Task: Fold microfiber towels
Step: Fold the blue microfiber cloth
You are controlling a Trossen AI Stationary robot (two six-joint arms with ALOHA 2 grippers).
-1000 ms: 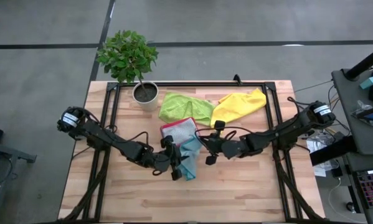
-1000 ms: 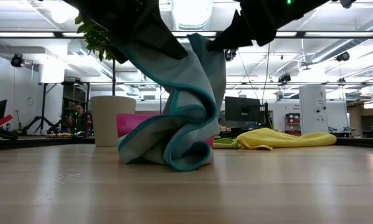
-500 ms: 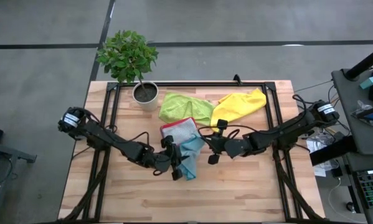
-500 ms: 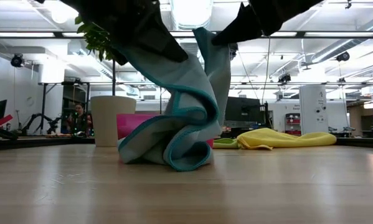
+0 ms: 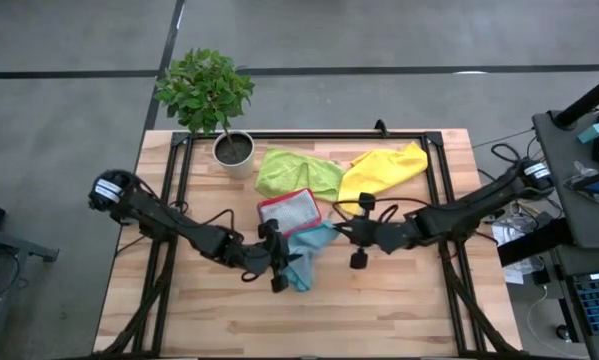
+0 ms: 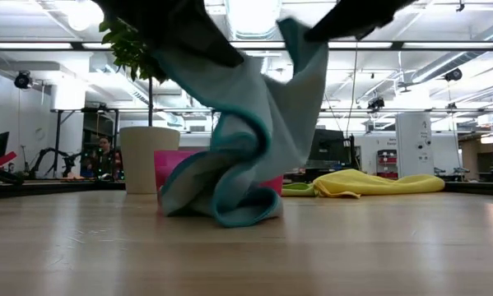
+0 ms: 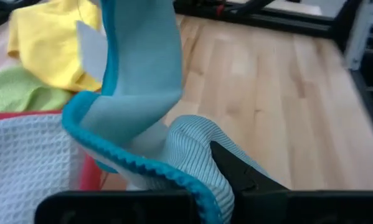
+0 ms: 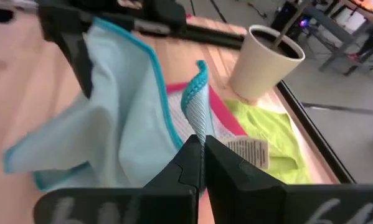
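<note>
Teal-blue microfiber towel hung between both arms at mid-bench, lower folds slumped on the wood just beside the pink tray. Left end effector was clamped shut on one edge; right end effector was pinched shut on another corner. Holding it at two points looked meant to spread the cloth for a fold. Lime green towel and yellow towel lay crumpled near the plant pot, well apart from the work. A pale grey cloth lay in the tray. The second yellow towel was not seen. From bench level both end effectors were cut off above the frame.
</note>
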